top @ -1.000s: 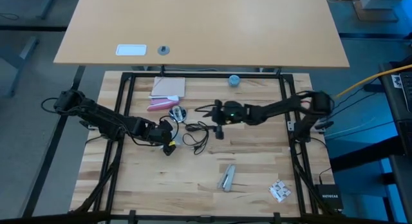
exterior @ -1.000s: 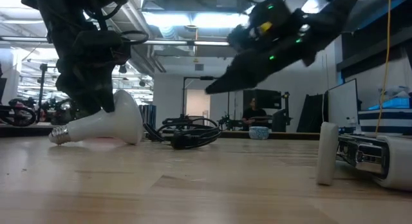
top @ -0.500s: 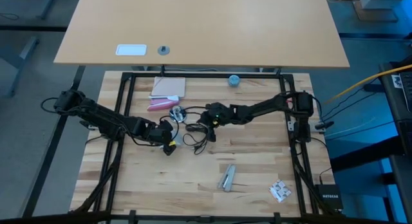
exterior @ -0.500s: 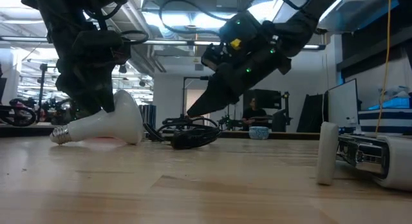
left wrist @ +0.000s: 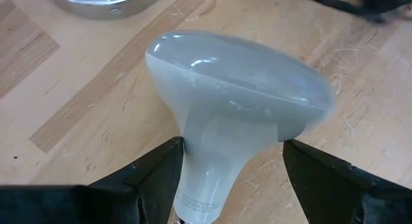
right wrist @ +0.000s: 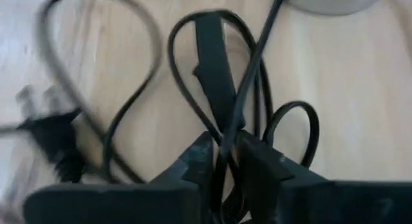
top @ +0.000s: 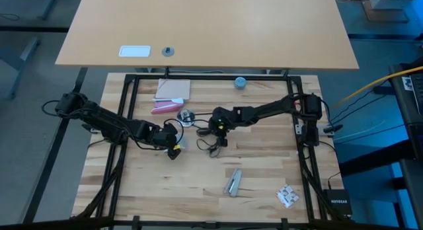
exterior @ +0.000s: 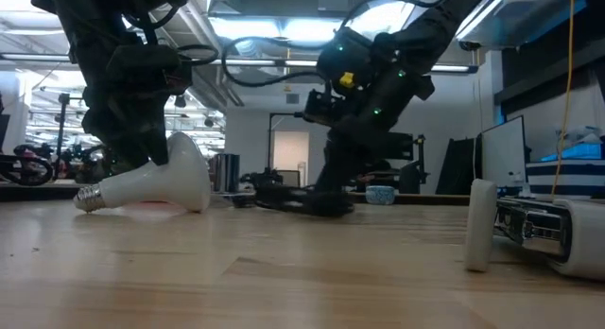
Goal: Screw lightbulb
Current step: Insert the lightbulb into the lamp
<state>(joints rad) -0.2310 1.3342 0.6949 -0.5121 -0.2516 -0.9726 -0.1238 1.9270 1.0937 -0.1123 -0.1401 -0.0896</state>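
The lightbulb (left wrist: 225, 114) lies on its side on the tabletop (top: 198, 190), its narrow neck between the two spread fingers (left wrist: 154, 179) of the left end effector (top: 170, 139), which is closed on it, gripping it from both sides; the wide frosted dome points away from the wrist. In the low view the lightbulb (exterior: 151, 182) rests with its threaded base pointing left and the left end effector (exterior: 137, 130) comes down onto its neck. The right end effector (top: 217, 129) is apart from the bulb, near the tabletop's middle, down over a tangle of black cord (right wrist: 219, 89). Its fingers (right wrist: 264, 163) are drawn in on a strand of that cord, closed on it.

The tabletop is pale wood in planks. A shiny silver disc (top: 185, 115) lies just beyond the bulb toward the far edge, with a pink object (top: 165, 106) and a tan pad (top: 173, 90) behind it. A small blue round thing (top: 240, 82) sits at the far edge, a silver metal piece (top: 233, 182) toward the near edge, and a small white crumpled item (top: 286, 195) near the near right corner. Beyond the tabletop the low view shows a workshop with ceiling lights and a person (exterior: 376, 164) far back.

The left arm reaches in low from the left edge; the right arm stretches in from the right edge, its wrist bent down.
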